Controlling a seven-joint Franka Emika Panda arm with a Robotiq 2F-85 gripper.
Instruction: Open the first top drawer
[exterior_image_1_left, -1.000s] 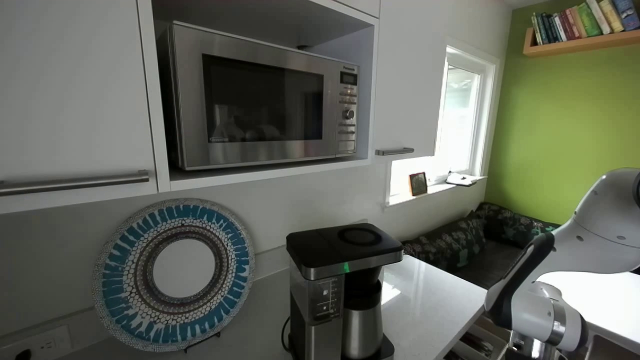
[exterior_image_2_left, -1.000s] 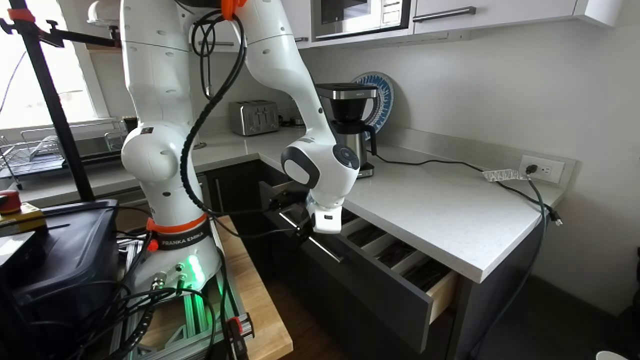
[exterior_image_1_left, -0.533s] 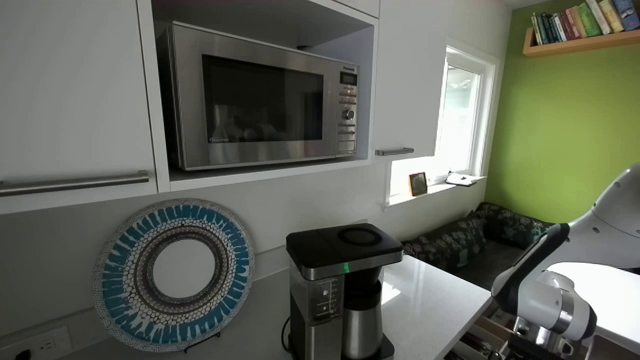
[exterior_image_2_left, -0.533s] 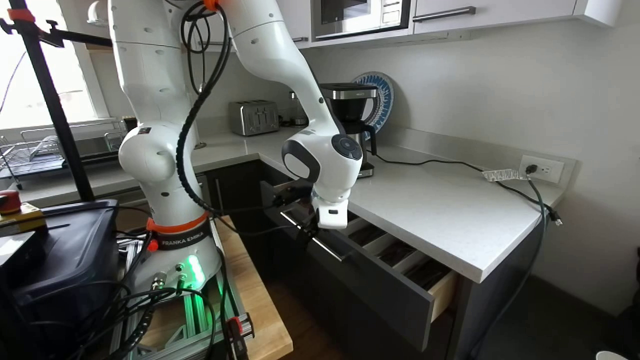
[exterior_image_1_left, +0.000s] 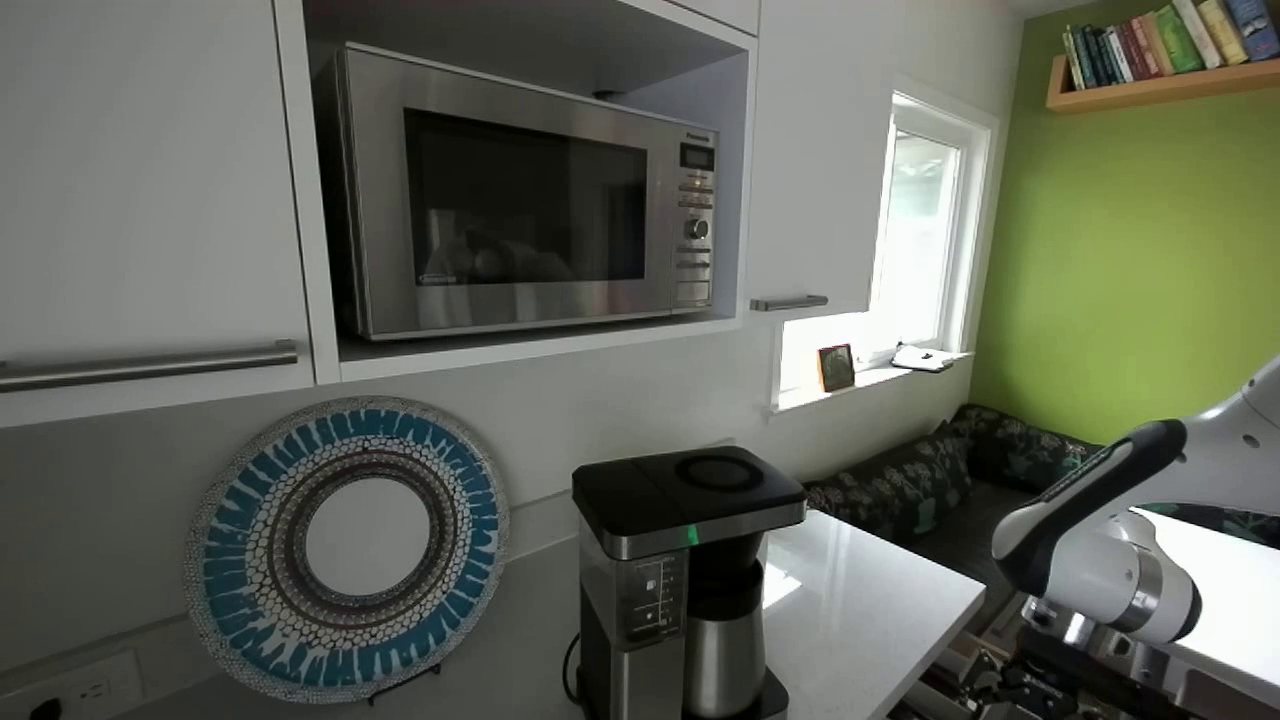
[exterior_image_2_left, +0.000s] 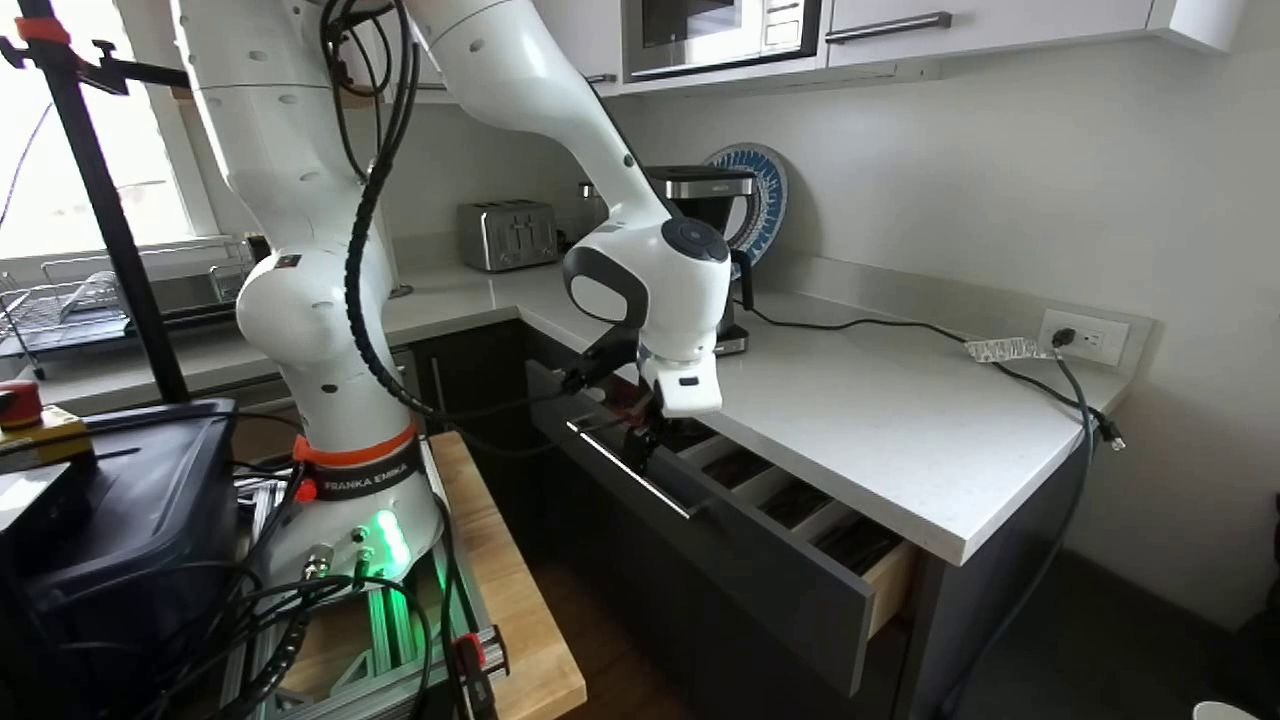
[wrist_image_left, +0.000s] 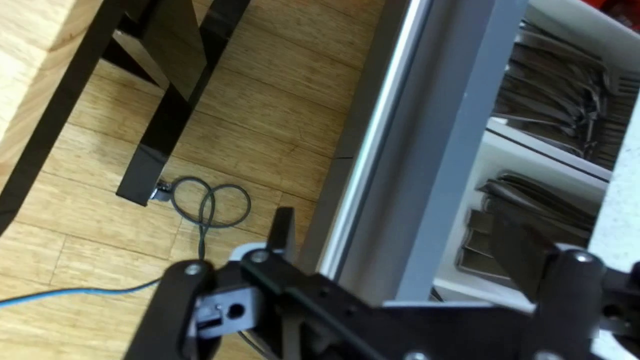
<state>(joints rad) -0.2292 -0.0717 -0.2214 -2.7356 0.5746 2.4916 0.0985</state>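
Note:
The dark grey top drawer (exterior_image_2_left: 760, 560) stands pulled out from under the counter. Its long metal bar handle (exterior_image_2_left: 640, 478) runs along the front. In the wrist view the handle (wrist_image_left: 372, 140) and the drawer's top edge (wrist_image_left: 465, 125) pass between my fingers. My gripper (exterior_image_2_left: 642, 440) is open and appears above the drawer front, apart from the handle. In the wrist view the gripper (wrist_image_left: 400, 235) has one finger on the floor side of the handle and one over the drawer's inside. In an exterior view the gripper (exterior_image_1_left: 985, 685) is partly cut off by the frame's lower edge.
Cutlery (wrist_image_left: 555, 90) lies in white compartments in the drawer. The white counter (exterior_image_2_left: 900, 390) overhangs the drawer, and a coffee maker (exterior_image_2_left: 700, 230) stands on it. A wooden robot table (exterior_image_2_left: 510, 590) faces the drawer. A cable (wrist_image_left: 210, 210) lies on the floor.
My gripper has risen off the handle and moved toward the counter. The drawer has shifted slightly back toward the cabinet and stays open. The arm's upper links have tilted back.

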